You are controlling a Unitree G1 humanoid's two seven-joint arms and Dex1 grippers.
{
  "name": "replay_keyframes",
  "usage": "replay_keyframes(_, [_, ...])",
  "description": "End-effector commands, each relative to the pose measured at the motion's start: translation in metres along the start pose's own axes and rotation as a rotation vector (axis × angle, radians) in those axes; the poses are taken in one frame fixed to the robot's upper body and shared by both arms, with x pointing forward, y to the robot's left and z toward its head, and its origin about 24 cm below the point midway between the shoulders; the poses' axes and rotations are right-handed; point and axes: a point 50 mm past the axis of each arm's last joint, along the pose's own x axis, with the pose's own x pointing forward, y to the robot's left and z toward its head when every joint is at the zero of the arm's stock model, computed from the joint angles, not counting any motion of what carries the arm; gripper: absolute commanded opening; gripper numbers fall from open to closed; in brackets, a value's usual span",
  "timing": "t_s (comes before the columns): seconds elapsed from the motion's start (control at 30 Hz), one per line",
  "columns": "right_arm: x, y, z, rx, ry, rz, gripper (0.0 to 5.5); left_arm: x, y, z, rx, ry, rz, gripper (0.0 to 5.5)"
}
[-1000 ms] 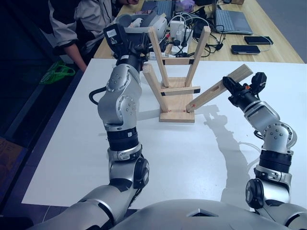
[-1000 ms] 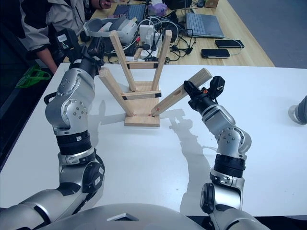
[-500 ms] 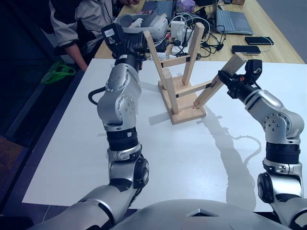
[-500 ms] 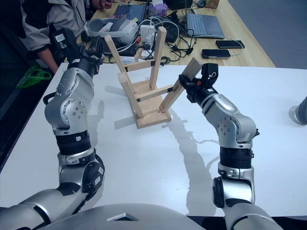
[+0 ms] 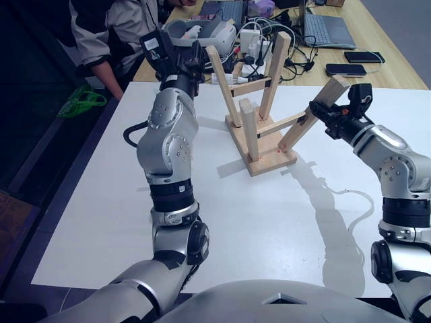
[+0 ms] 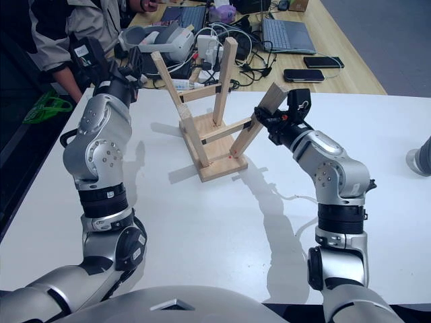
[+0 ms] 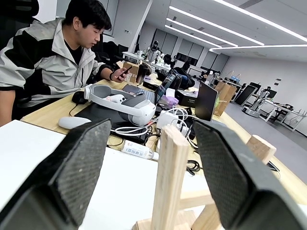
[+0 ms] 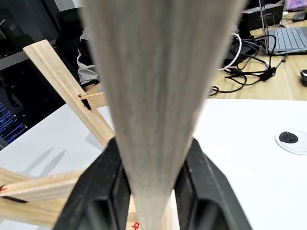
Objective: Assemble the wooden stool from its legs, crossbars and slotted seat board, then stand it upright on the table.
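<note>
Looking down from the head: the stool (image 5: 259, 131) stands upside down, seat board (image 5: 271, 160) on the white tabletop (image 5: 269, 229), legs up. The right hand (image 5: 322, 114) pinches the rightmost leg (image 5: 296, 131) near its free end. The left hand (image 5: 194, 62), spread, sits at the tip of the far-left leg (image 5: 223, 87). Behind, a wooden desk (image 5: 384, 33) holds a headset (image 5: 202, 30), cables (image 5: 296, 57), a laptop (image 5: 322, 30) and phones (image 5: 347, 68).

Left wrist view: both fingers (image 7: 72, 167) flank that leg tip, with gaps either side.

Right wrist view: black fingers (image 8: 96, 191) clamp the leg, which hides much of the stool.

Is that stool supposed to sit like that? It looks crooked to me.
The wooden stool is upside down, legs in the air, and its seat board is turned at an angle but flat on the table. The right gripper is shut on one leg, holding it askew.
</note>
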Motion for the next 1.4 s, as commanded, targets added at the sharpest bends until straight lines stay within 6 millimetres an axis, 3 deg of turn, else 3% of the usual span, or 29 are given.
replay_keyframes(0.03, [-0.004,-0.022,-0.008,0.049,0.122,-0.077,0.99,-0.002,-0.004,-0.001,-0.001,-0.015,0.000,3.16])
replay_keyframes(0.2, [-0.001,-0.027,0.006,0.021,0.146,-0.054,0.99,-0.004,-0.006,-0.004,-0.006,-0.025,0.002,3.16])
replay_keyframes(0.5, [0.005,-0.015,0.009,-0.127,0.205,0.046,0.99,-0.008,-0.009,-0.008,-0.001,-0.026,0.005,3.16])
replay_keyframes(0.87, [0.003,-0.013,-0.005,-0.130,0.220,0.052,0.99,-0.006,-0.014,-0.002,0.021,-0.041,-0.015,3.16])
replay_keyframes(0.9, [0.005,-0.012,-0.005,-0.119,0.209,0.050,1.37,-0.005,-0.014,-0.001,0.021,-0.043,-0.019,3.16])
replay_keyframes(1.0, [0.009,-0.008,-0.006,-0.090,0.185,0.056,1.46,-0.004,-0.016,-0.001,0.023,-0.041,-0.030,3.16])
replay_keyframes(1.4, [0.008,-0.010,-0.046,-0.236,0.347,0.048,1.46,0.000,-0.018,0.001,0.043,-0.036,-0.059,3.16])
